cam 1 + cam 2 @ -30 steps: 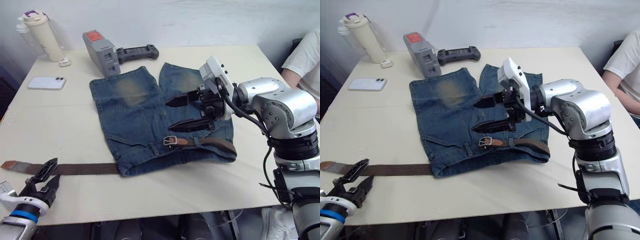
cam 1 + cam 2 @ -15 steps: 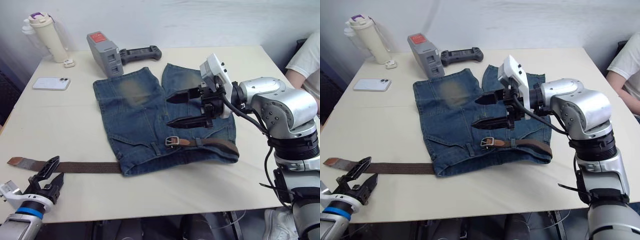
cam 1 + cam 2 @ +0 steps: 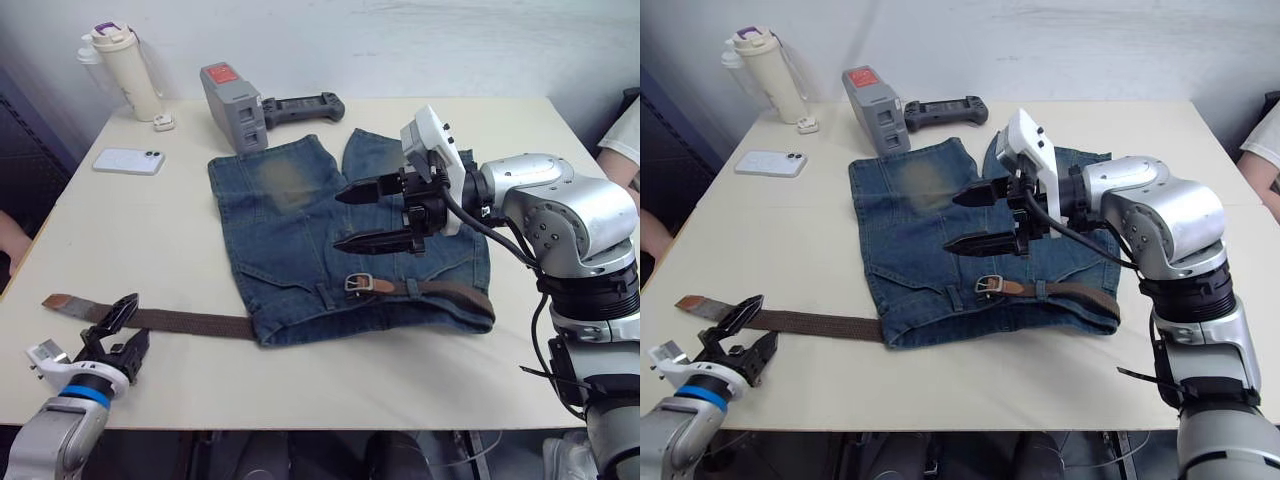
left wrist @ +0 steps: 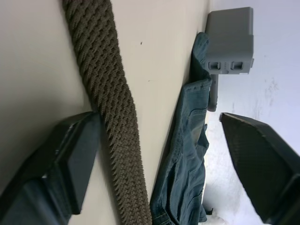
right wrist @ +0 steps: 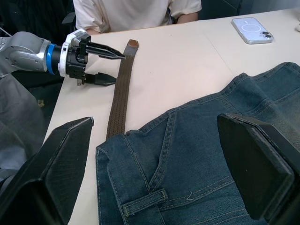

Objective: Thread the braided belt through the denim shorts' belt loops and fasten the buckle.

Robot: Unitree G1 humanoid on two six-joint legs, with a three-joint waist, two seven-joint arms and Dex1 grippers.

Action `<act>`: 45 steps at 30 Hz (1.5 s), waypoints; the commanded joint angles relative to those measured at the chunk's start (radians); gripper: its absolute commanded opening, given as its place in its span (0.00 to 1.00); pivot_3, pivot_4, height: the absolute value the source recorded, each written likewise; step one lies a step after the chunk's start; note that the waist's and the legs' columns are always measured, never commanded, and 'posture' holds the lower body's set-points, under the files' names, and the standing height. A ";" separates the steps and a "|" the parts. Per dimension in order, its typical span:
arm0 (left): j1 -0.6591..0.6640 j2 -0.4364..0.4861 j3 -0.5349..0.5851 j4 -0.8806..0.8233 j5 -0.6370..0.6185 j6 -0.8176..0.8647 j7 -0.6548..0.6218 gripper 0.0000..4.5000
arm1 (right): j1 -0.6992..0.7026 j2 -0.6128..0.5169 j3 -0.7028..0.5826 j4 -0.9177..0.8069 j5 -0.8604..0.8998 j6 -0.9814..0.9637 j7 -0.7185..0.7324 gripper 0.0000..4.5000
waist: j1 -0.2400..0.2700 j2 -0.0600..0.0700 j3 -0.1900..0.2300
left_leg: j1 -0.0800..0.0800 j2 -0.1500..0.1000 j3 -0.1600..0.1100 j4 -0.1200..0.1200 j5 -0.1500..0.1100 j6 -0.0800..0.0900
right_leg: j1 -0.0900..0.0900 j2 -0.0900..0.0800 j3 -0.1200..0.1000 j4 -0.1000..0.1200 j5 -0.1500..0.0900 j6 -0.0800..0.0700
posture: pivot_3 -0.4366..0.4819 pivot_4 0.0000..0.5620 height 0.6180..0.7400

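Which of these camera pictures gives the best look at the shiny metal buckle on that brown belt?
The left eye view: the buckle lies on the denim shorts near the waistband, unobstructed, below the right end effector. The right eye view shows it about equally well. The wrist views show the braided belt and denim, not the buckle.

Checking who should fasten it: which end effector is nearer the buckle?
Right. The right end effector hovers open above the denim shorts, just beyond the buckle. The left end effector is open at the braided belt near its free end, far across the table.
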 commanded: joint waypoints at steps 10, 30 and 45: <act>-0.045 -0.024 -0.044 0.116 0.007 0.090 0.038 0.01 | -0.020 -0.023 -0.035 -0.037 -0.011 -0.016 -0.027 1.00 | -0.004 0.007 0.000 | 0.000 0.000 0.001 -0.001 0.000 0.000 | 0.000 0.000 0.000 -0.001 0.000 0.000 | 0.48 0.27 0.38; -0.176 0.663 -0.651 -0.151 1.374 -0.265 -0.732 0.01 | 0.009 -0.026 -0.072 -0.078 0.000 -0.002 -0.081 1.00 | -0.067 -0.008 0.009 | -0.002 0.002 0.005 -0.020 0.003 -0.005 | -0.006 0.005 -0.003 -0.009 0.001 -0.001 | 0.48 0.27 0.38; -0.344 0.939 -1.038 -0.008 2.576 -1.052 -0.874 0.01 | 0.045 -0.026 -0.072 -0.098 -0.006 -0.011 -0.111 1.00 | -0.065 -0.006 0.012 | -0.002 0.003 0.009 -0.025 0.004 -0.005 | -0.010 0.003 -0.004 -0.014 0.001 -0.001 | 0.48 0.27 0.38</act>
